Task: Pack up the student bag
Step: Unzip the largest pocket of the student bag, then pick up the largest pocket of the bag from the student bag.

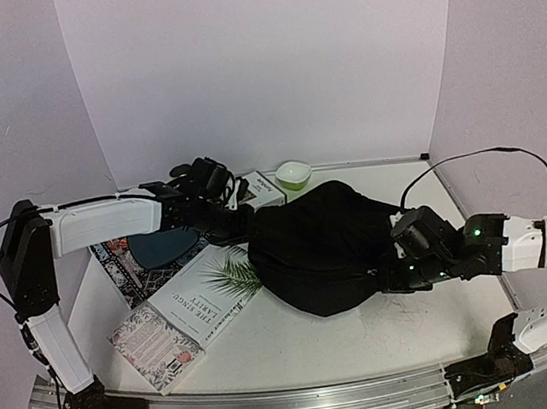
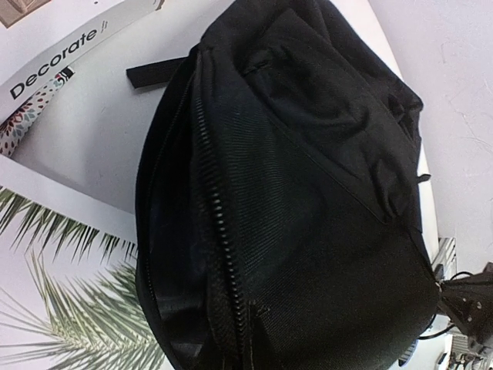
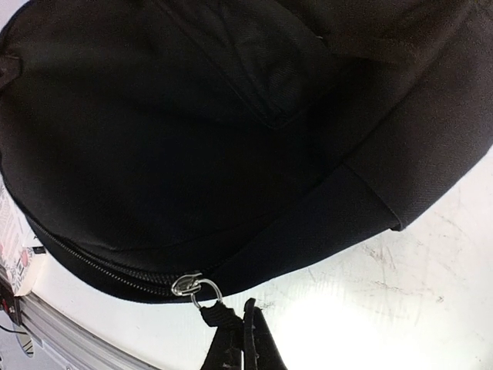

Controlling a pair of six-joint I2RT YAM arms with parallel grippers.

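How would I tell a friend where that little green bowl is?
Find the big black student bag in the middle. Just behind it, near the back wall, sits the bowl. It is the only pale green, round thing; its neighbour is a flat book.

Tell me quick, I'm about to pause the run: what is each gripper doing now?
Left gripper: closed against the student bag; grip cannot be told.
Right gripper: closed on the zip pull.

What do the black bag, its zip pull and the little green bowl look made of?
Bag: matte black woven fabric, soft and creased. Zip pull: shiny silvery metal, by its glint. Bowl: glossy green, white inside, plastic or ceramic; can't tell which.
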